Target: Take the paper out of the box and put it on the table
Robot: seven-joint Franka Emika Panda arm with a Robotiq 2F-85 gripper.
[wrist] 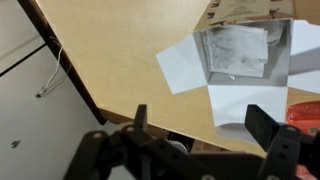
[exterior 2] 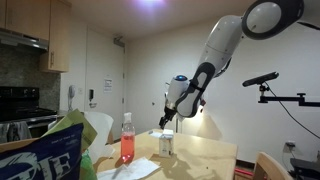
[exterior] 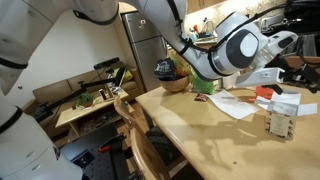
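Note:
The box stands open on the light-wood table, its white flaps spread out. In the wrist view I look at a slant into it, and the paper lies inside as a pale, creased sheet. My gripper is open and empty, with its fingers above the box's near flap and the table edge. In an exterior view the gripper hangs just above the box. The box also shows at the right end of the table.
A pink spray bottle stands beside the box. A larger flat white sheet lies on the table. A bowl sits at the far end. A chair and a low cluttered desk stand beyond the table edge.

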